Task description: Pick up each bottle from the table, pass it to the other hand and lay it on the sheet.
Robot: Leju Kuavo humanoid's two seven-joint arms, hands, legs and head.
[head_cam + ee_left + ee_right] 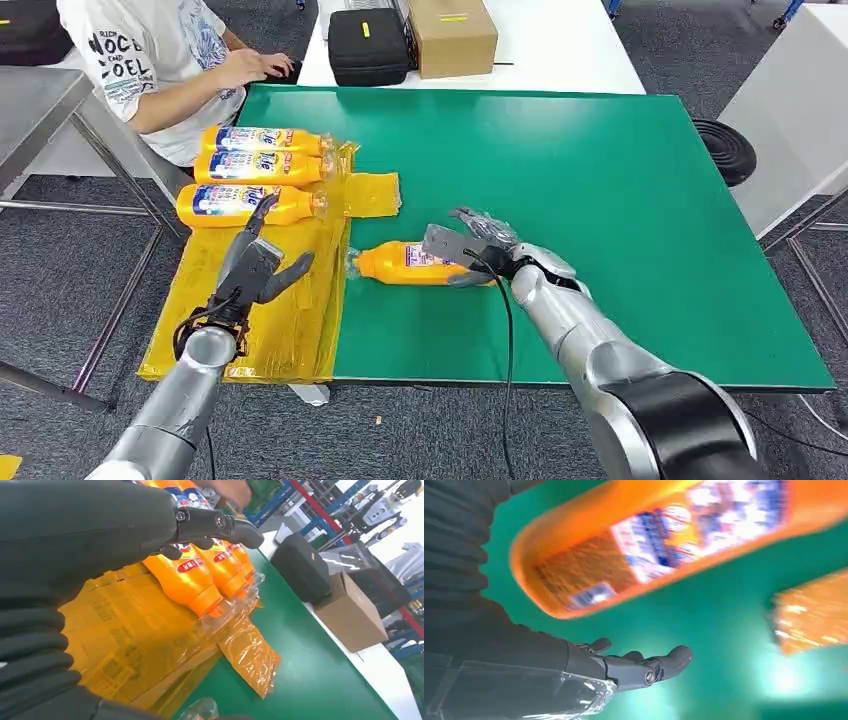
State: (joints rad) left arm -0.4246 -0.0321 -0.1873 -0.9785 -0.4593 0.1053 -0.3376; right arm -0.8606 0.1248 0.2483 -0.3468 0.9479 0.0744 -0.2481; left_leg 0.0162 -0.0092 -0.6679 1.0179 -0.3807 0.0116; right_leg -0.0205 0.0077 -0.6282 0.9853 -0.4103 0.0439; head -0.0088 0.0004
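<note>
3 orange bottles (255, 169) side by side on yellow sheet (290, 310); 4th bottle (405, 264) flat on green mat beside it.

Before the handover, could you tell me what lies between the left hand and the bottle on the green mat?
In the head view, only wrinkled yellow sheet and a strip of bare green mat separate the left hand from the bottle at the right hand.

We see a green worktop (620, 180) | a yellow sheet (300, 310) draped over its left edge, bearing three orange bottles (255, 170) | a fourth bottle (410, 263) lying on the green beside the sheet.
</note>
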